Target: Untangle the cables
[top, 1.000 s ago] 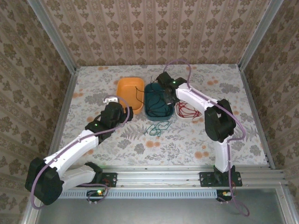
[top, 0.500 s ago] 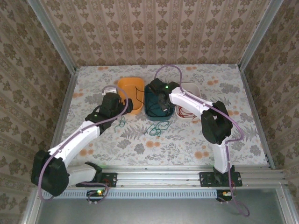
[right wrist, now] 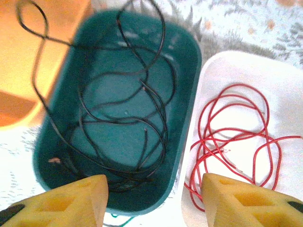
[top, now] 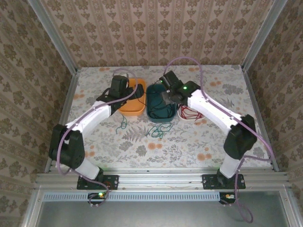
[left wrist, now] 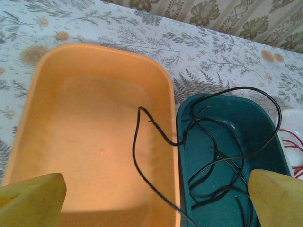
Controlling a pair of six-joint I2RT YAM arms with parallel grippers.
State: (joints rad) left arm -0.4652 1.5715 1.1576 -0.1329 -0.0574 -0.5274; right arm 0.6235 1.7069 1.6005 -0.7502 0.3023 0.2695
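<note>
Where my left gripper (left wrist: 152,201) hangs: above the orange bin (left wrist: 71,118), toward the far edge of the tabletop (top: 189,146).
Left gripper, state: yellow fingers (left wrist: 28,201) spread wide, with nothing between them and nothing held.
Right gripper (right wrist: 154,198), place: above the near end of the teal bin (right wrist: 191,61).
Right gripper, state: jaws parted, with nothing in them.
Black cables (right wrist: 123,94): loose overlapping loops lying inside the teal bin.
Stray black cable (left wrist: 142,142): crosses the shared rim out of the teal bin, and a loop of it lies in the orange bin.
Red cables (right wrist: 232,137): coiled in the white bin (right wrist: 236,66), apart from the black ones.
Green cables (top: 158,130): on the bare tabletop, just off the teal bin's near end.
Second green tangle (top: 123,124): on the tabletop near the orange bin's near end.
Bins: three in a row with sides touching, orange on the left, teal in the middle, white on the right, closer to the tabletop's far edge than its near one.
</note>
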